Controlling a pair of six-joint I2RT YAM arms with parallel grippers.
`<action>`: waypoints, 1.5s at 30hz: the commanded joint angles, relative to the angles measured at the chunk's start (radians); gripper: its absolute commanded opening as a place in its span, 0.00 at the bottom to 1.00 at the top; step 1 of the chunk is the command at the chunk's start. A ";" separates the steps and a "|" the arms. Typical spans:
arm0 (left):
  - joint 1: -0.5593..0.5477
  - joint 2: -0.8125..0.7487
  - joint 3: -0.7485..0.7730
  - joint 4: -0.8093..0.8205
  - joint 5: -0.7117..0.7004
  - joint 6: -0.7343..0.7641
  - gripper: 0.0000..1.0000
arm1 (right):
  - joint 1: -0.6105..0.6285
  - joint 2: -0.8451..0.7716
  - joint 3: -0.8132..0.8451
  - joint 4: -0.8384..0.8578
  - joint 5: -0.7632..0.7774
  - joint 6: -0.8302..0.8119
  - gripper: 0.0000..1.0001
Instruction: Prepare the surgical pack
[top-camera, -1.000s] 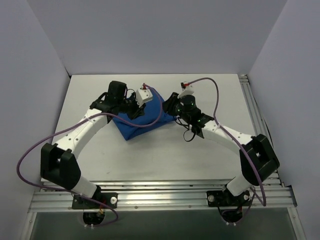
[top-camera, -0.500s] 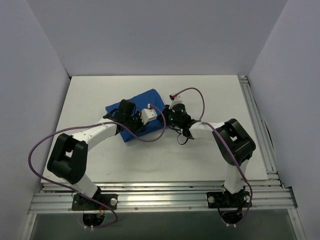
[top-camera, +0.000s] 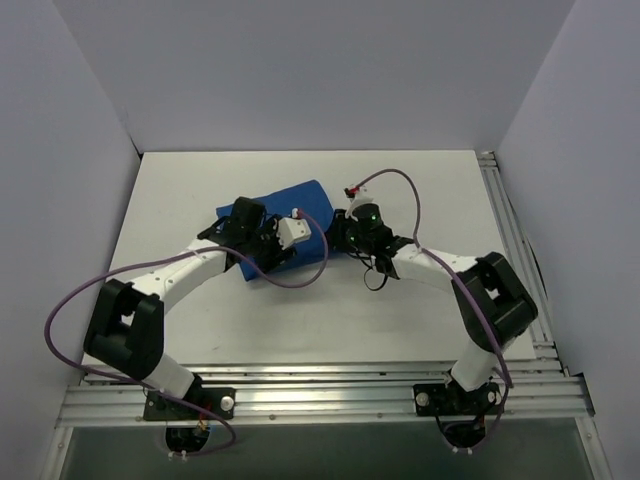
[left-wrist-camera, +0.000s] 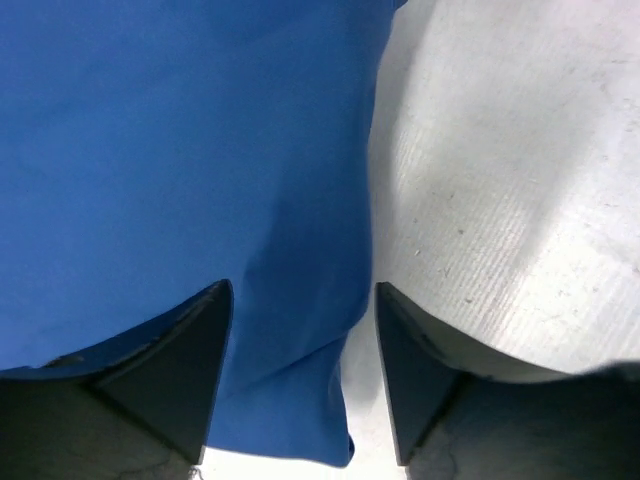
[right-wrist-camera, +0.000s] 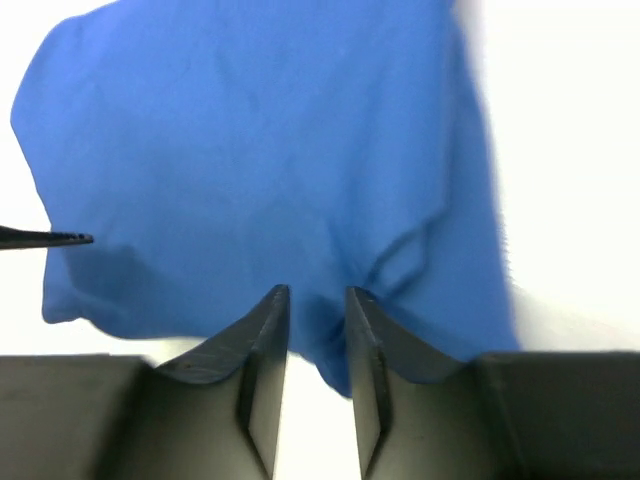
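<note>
The surgical pack (top-camera: 298, 203) is a royal-blue cloth parcel lying mid-table; only its cloth shows. My left gripper (top-camera: 268, 250) hangs over the parcel's near left side. In the left wrist view its jaws (left-wrist-camera: 302, 292) stand wide open over the edge and a loose corner of the blue cloth (left-wrist-camera: 180, 150), gripping nothing. My right gripper (top-camera: 341, 228) is at the parcel's right end. Its jaws (right-wrist-camera: 315, 292) are nearly together with a bunched fold of blue cloth (right-wrist-camera: 260, 150) drawn into the narrow gap, and wrinkles run toward the fingertips.
The white table (top-camera: 180, 190) lies bare around the parcel, with grey walls on three sides and a metal rail (top-camera: 505, 220) along the right edge. Purple cables loop over both arms. A thin dark tip (right-wrist-camera: 50, 238) juts in at the left of the right wrist view.
The left jaws have opened wide and let go of the cloth. Both grippers have come down since a second ago.
</note>
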 joint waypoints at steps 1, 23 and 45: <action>-0.062 -0.081 0.069 -0.062 -0.019 0.004 0.75 | -0.037 -0.125 0.009 -0.166 0.055 -0.009 0.26; -0.150 0.028 -0.065 0.111 -0.278 0.116 0.29 | -0.038 0.038 -0.054 0.096 -0.080 0.132 0.33; -0.056 0.016 -0.109 0.038 -0.291 0.223 0.02 | -0.136 -0.034 -0.178 0.115 -0.093 0.122 0.00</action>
